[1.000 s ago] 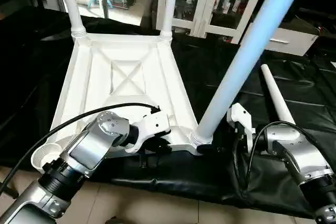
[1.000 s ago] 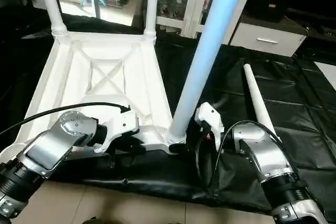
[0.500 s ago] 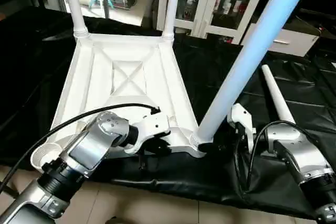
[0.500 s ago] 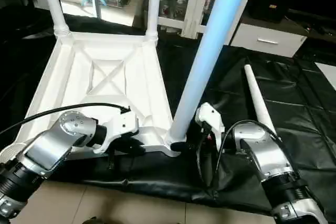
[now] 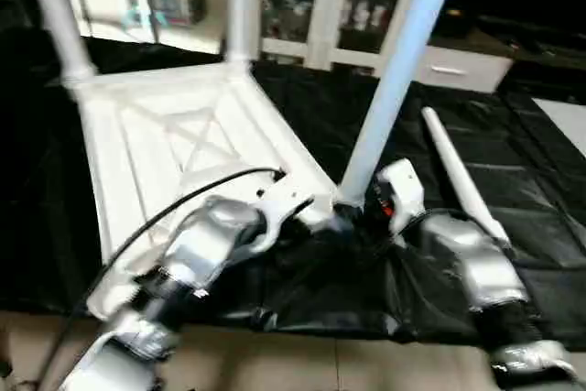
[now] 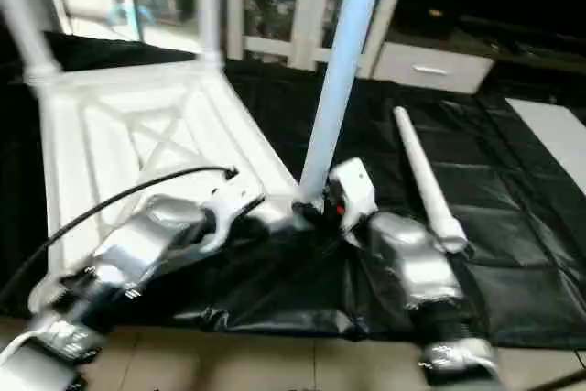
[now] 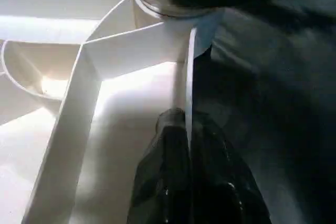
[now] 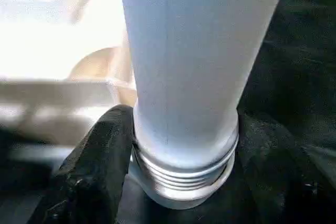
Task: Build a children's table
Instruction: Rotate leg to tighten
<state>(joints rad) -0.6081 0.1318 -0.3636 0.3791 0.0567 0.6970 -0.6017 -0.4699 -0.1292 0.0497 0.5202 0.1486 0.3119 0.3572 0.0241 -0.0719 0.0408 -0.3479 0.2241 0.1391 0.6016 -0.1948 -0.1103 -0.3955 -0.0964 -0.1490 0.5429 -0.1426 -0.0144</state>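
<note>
Right pincer (image 8: 178,145) has just closed in around the third leg (image 5: 394,89) at the tabletop's (image 5: 156,144) 5 o'clock socket, so it's seating. Left pincer (image 7: 188,129) stays pinched on the rim; fourth leg (image 5: 458,176) lies at 3 o'clock.

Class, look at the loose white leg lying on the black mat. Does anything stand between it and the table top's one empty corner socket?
Yes. The loose leg lies to the right; the empty socket is at the near left corner. Between them stand the mounted leg and both arms, with the left gripper and the right gripper.
</note>
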